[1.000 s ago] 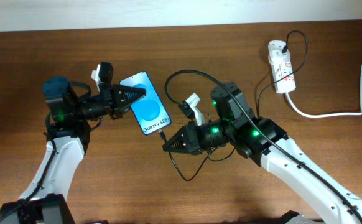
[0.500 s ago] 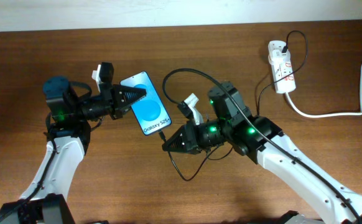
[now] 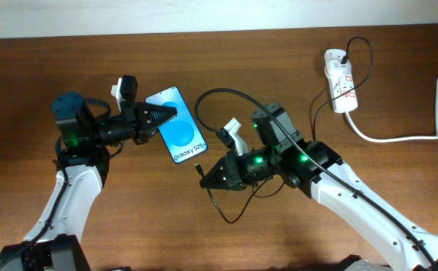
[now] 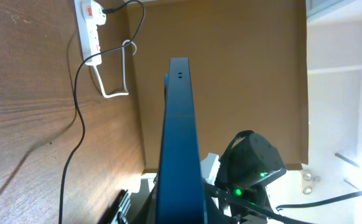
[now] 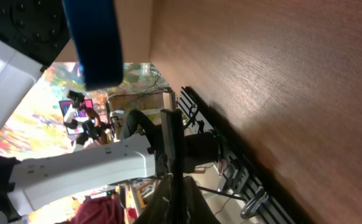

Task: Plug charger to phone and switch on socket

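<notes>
Below the phone, the charger tip hangs clear.

Bare table lies open between my right pincer and the phone's lower end. My left pincer bars its upper left side. The black cable loops behind my right wrist and beneath it.

Phone: pale blue screen, brighter blue round graphic, white lettering; dark blue edge in left wrist view. Charger: thin black cable. Socket, near table's far right corner: white, red markings. Cord: white. Table: brown woodgrain.
</notes>
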`<state>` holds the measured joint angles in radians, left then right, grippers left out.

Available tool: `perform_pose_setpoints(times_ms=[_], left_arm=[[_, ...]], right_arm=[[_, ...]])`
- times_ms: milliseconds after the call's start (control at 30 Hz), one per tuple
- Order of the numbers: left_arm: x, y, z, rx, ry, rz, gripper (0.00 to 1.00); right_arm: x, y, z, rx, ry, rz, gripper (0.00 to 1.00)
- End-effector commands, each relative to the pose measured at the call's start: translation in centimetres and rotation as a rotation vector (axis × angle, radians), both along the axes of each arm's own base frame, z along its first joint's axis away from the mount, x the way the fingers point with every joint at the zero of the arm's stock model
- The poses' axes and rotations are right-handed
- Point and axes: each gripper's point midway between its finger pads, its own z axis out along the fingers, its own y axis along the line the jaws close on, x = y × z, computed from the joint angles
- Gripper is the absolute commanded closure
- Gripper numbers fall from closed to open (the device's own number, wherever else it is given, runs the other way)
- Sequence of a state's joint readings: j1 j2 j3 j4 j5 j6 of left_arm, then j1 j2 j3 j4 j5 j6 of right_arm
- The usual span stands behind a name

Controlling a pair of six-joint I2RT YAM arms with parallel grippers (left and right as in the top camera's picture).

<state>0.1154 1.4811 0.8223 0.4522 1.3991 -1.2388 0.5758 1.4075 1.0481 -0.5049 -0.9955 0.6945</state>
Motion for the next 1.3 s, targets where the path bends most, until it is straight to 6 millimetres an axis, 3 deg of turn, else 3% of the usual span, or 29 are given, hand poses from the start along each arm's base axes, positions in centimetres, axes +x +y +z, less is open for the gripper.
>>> perform_pose_setpoints(times_ms=[0, 333, 733, 1267], left_arm=[[-0.1, 0.1, 0.7, -0.002, -0.019, -0.013, 1.00], [-0.1, 0.0, 0.7, -0.001, -0.019, -0.013, 1.00], [-0.1, 0.1, 0.6, -0.001, -0.019, -0.010, 1.00], [-0.1, 0.1, 0.6, -0.001, -0.019, -0.010, 1.00]], right_arm=[[-0.4, 0.1, 1.0, 0.042, -0.077, 0.049, 0.96], [-0.9, -0.2, 2.9, 0.086, -0.165, 0.068, 0.96], [-0.4, 0.1, 3.4, 0.093, -0.125, 0.031, 0.96], [0.2, 0.3, 2.1, 0.057, -0.048, 0.000, 0.96]])
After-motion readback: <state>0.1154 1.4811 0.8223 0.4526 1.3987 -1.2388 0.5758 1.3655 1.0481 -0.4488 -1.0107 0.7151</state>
